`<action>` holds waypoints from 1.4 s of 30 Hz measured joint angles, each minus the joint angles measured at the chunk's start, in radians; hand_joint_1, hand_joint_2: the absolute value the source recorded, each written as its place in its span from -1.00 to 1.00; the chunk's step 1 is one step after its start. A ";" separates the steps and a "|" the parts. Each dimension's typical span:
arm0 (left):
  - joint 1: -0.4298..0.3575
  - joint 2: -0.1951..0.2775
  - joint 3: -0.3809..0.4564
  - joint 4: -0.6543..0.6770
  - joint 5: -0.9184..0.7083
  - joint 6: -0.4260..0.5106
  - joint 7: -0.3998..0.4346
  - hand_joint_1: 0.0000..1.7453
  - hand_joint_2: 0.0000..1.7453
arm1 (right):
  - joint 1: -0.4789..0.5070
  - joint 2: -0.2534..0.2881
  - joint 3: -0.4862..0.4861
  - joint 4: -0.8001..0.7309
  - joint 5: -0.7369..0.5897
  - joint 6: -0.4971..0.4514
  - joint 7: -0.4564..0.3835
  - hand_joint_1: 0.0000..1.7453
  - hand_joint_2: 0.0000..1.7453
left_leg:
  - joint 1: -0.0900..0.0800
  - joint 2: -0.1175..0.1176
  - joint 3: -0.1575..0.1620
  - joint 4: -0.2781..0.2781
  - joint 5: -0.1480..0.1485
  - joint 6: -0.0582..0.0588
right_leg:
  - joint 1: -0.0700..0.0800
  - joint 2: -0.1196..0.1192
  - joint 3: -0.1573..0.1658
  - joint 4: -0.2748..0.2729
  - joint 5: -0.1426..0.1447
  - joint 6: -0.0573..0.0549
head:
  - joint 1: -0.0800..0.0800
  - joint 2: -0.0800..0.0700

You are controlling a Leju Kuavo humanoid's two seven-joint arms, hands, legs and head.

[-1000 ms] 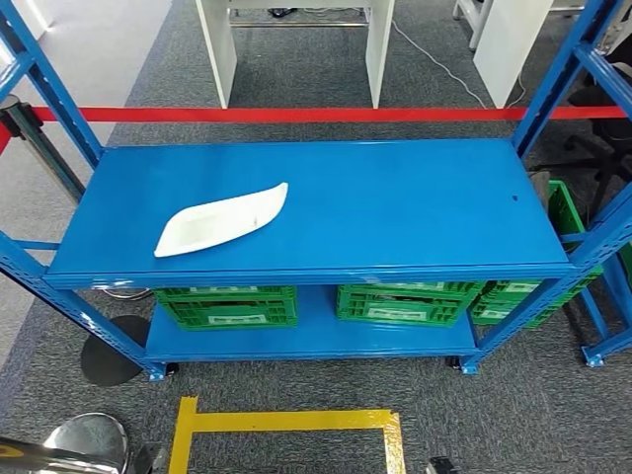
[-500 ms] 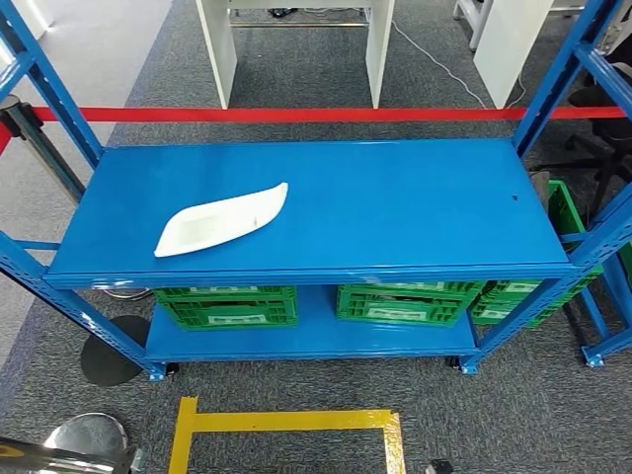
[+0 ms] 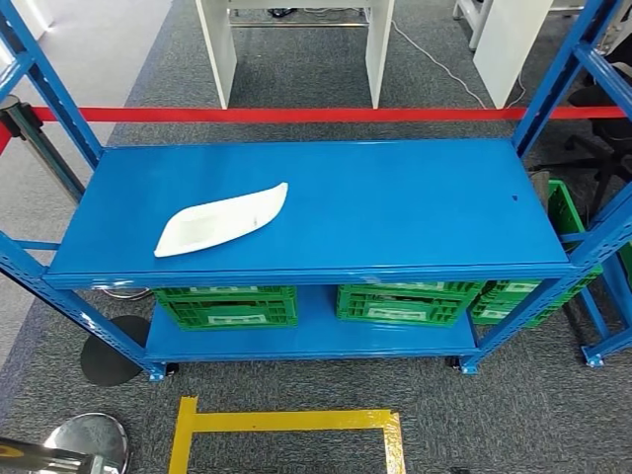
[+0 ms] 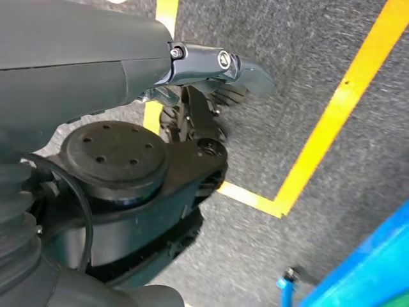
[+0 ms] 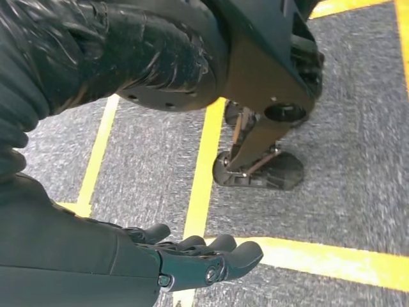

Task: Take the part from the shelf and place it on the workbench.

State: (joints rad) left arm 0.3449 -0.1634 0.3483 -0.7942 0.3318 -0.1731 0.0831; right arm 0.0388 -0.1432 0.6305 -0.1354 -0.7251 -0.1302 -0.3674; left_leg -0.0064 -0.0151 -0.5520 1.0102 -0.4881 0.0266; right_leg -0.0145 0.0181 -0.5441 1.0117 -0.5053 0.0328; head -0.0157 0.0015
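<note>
Right wrist view gives us our right hand (image 5: 207, 262) hanging low over grey carpet, its dark fingers (image 5: 241, 252) stretched out almost straight with nothing between them, so we read it as released. Our left hand (image 4: 227, 64) likewise hangs beside the body above the carpet; we see a grey thumb-like tip and darker fingers tucked behind it, and we cannot tell whether they are spread or curled. Neither hand touches anything.

From the head view, the part (image 3: 221, 220) lies on the top board of the blue shelf (image 3: 387, 212), well apart from both hands, ahead of us and up from where they hang. It sits toward the left half of the board, near the front edge, so our left arm looks the nearer one. Its long axis runs slantwise, the blunter end toward the front left and the pointed end toward the back right.

The part is a white, smooth, shallow shell, long and tapering like a small hull, with a raised rim; we judge it light and rigid, probably plastic. The board under it is glossy painted metal, likely slippery. Green slatted crates (image 3: 227, 305) stand on the lower level. Yellow tape (image 3: 286, 422) marks the rough carpet before the shelf, and a red line (image 3: 298, 115) runs behind it.
</note>
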 joint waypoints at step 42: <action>0.012 0.328 -0.290 -1.097 -0.549 0.210 -0.266 -1.00 1.00 | -0.059 0.014 0.088 0.083 -0.024 0.009 -0.011 -1.00 1.00 | 0.007 0.000 -0.013 0.007 0.007 -0.011 | 0.007 0.003 -0.012 0.003 0.010 -0.007 | -0.001 0.000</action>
State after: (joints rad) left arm 0.3570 0.1647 0.0580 -1.8907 -0.2170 0.0372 -0.1825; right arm -0.0199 -0.1292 0.7180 -0.0526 -0.7489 -0.1210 -0.3783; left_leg 0.0010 -0.0151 -0.5654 1.0171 -0.4810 0.0155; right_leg -0.0078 0.0208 -0.5560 1.0151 -0.4956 0.0263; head -0.0171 0.0015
